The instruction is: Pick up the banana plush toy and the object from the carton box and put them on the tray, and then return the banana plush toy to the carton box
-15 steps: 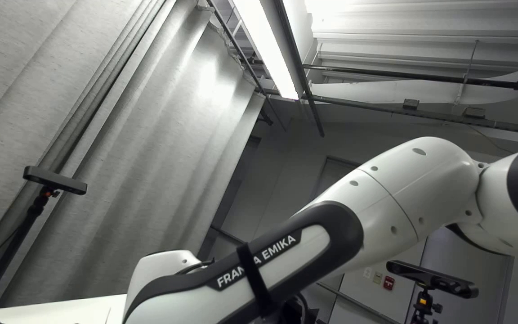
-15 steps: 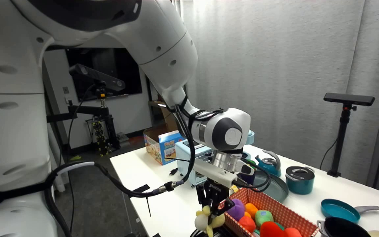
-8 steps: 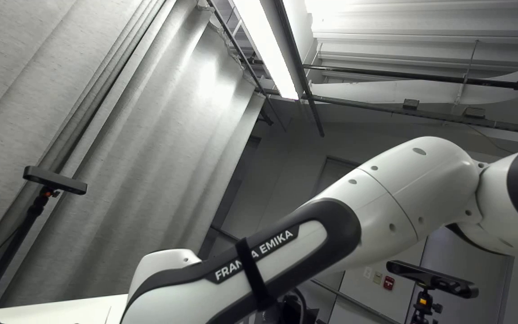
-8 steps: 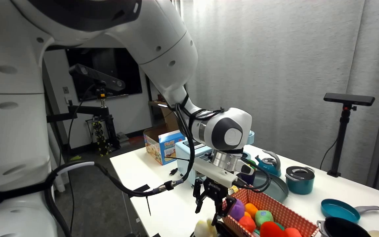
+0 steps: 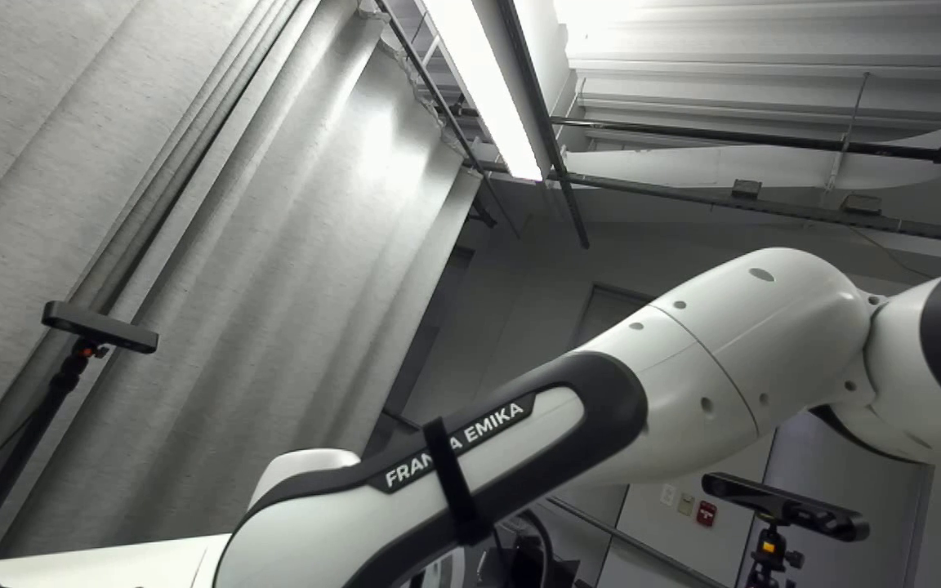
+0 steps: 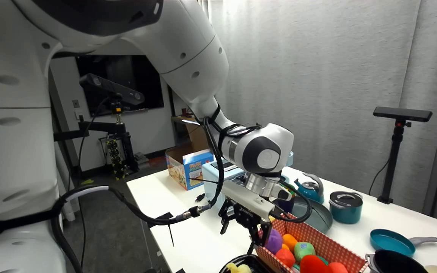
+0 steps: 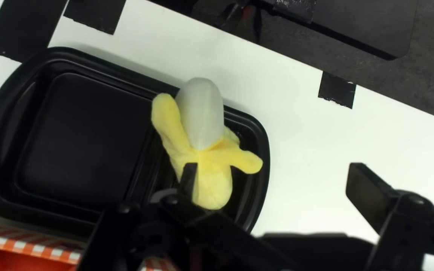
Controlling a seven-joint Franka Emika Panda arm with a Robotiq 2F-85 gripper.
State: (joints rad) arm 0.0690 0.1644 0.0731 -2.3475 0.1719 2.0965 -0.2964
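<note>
The banana plush toy [image 7: 214, 162], white on top with yellow peel flaps, lies on the black tray [image 7: 85, 146], its white end reaching across the tray's rim. An exterior view shows only part of the banana plush toy [image 6: 240, 268] at the bottom edge. Above the tray my gripper [image 7: 273, 165] stands wide open; one finger partly covers the plush in the wrist view, and nothing sits between the fingertips. The carton box [image 6: 323, 237], red-checked, borders the tray and holds purple, orange, red and green soft toys. Which one is the object I cannot tell.
On the white table [image 6: 188, 227] a light blue toaster [image 6: 211, 178] and a printed box [image 6: 188, 172] stand behind the arm. A kettle [image 6: 311, 189], a teal pot [image 6: 345, 207] and pans are beyond the carton box. Black tape [image 7: 337, 89] marks the table edge.
My gripper has opened and let go of the banana plush toy, which has dropped onto the tray. The gripper has tilted and shifted slightly since, and the forearm has moved a little.
</note>
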